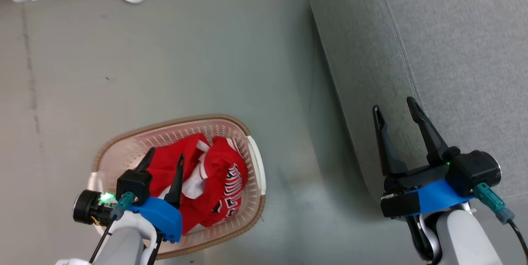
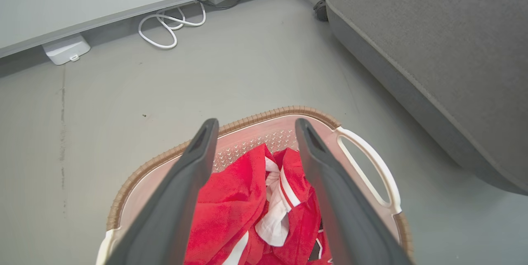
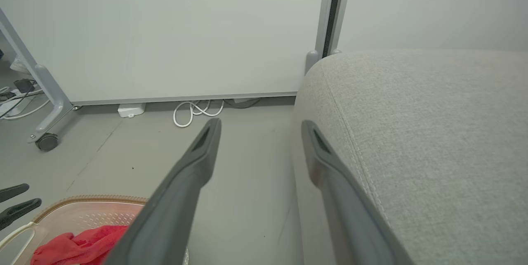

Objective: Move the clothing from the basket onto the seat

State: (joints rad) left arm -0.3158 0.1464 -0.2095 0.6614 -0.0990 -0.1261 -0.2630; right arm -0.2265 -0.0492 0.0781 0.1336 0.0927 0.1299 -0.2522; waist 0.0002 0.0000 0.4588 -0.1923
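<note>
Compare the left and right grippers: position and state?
The left gripper hangs above the basket, fingers aimed at the red clothing inside. The right gripper hangs at the grey seat edge, away from the basket. The left wrist view looks down on the clothing; the right wrist view looks along the floor and seat. Shared: both open, both empty.

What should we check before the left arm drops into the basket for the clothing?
1. Left gripper jaws open, nothing held: ok.
2. Left gripper lined up over the clothing: ok, red fabric shows between the jaws in the left wrist view.
3. Clothing all inside the basket: ok.
4. Garments separable for a single pick: cannot tell, they lie bunched together.
5. Right gripper jaws open, away from the basket, by the seat edge: ok.
</note>
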